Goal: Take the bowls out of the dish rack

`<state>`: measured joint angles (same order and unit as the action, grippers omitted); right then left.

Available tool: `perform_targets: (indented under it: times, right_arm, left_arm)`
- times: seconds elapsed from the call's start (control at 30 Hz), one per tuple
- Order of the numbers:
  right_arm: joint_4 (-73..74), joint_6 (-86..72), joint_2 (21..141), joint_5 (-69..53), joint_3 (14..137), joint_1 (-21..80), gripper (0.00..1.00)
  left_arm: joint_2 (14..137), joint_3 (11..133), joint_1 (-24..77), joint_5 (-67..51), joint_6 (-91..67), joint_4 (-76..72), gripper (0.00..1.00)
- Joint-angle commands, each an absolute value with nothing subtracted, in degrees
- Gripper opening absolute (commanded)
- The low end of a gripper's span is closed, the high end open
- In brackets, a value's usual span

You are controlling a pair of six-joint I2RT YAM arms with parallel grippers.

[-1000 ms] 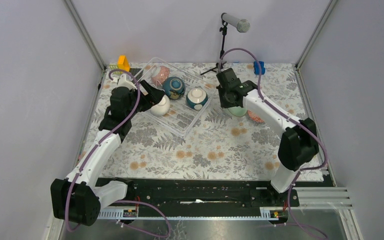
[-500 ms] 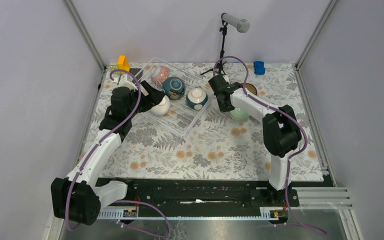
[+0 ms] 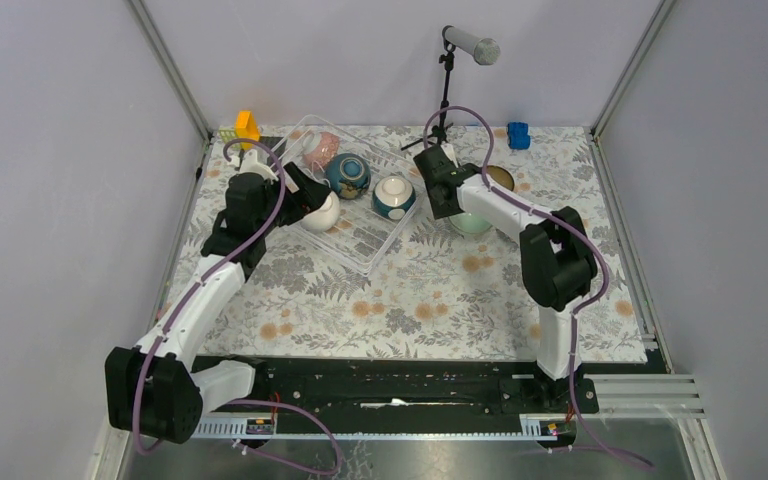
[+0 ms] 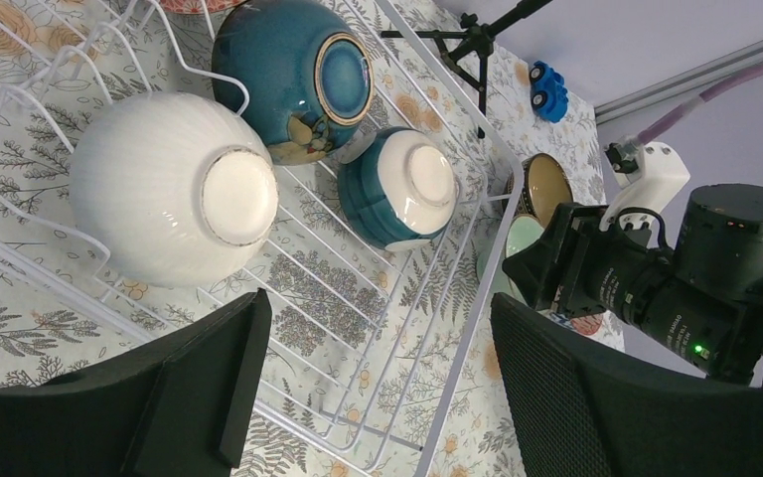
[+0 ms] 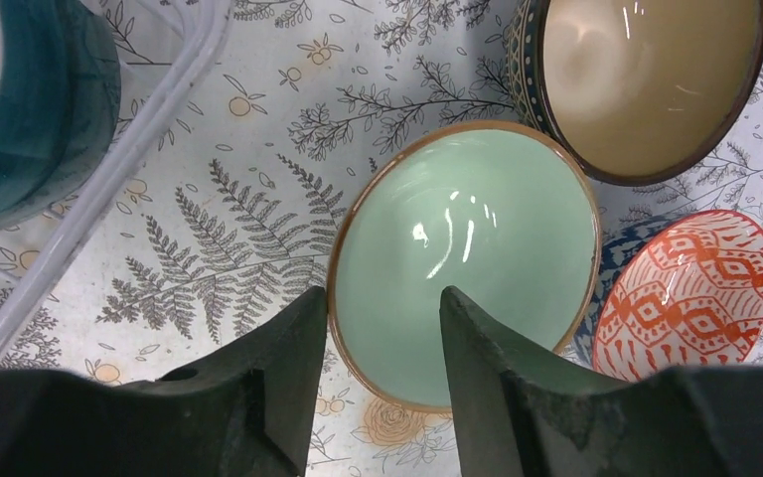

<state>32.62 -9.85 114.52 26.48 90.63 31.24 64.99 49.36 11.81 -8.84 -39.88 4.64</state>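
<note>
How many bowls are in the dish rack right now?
4: a white bowl nearest the left gripper, a dark teal bowl beyond it, a blue-and-white bowl to its right, a pink bowl at the dish rack's far end. One more could be hidden.

My right arm (image 3: 505,207) hid most of the green bowl (image 3: 474,225) from above; beside it in my right wrist view, frame edges cut off the tan bowl (image 5: 646,89) and the teal bowl (image 5: 40,109).
</note>
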Motion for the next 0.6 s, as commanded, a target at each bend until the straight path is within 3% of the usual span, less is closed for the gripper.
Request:
perform_targets:
  times: [0.0, 0.37, 0.5, 0.57]
  right_arm:
    - [30.87, -10.21, 108.90, 27.48, 89.49, 31.62, 0.53]
    - [25.84, -12.66, 93.13, 16.94, 79.92, 31.63, 0.57]
    - [22.55, -14.03, 86.39, 10.20, 75.71, 31.63, 0.72]
    - [20.52, -14.63, 82.83, 6.34, 73.56, 31.56, 0.85]
  left_arm:
    - [65.85, 49.23, 11.59, -8.47, -38.91, 2.69, 0.86]
    - [69.41, 49.60, 11.60, -9.51, -39.24, 2.17, 0.86]
    - [70.01, 50.25, 11.68, -7.85, -38.31, 2.35, 0.92]
    - [70.53, 51.33, 11.84, -5.63, -37.58, 3.48, 0.97]
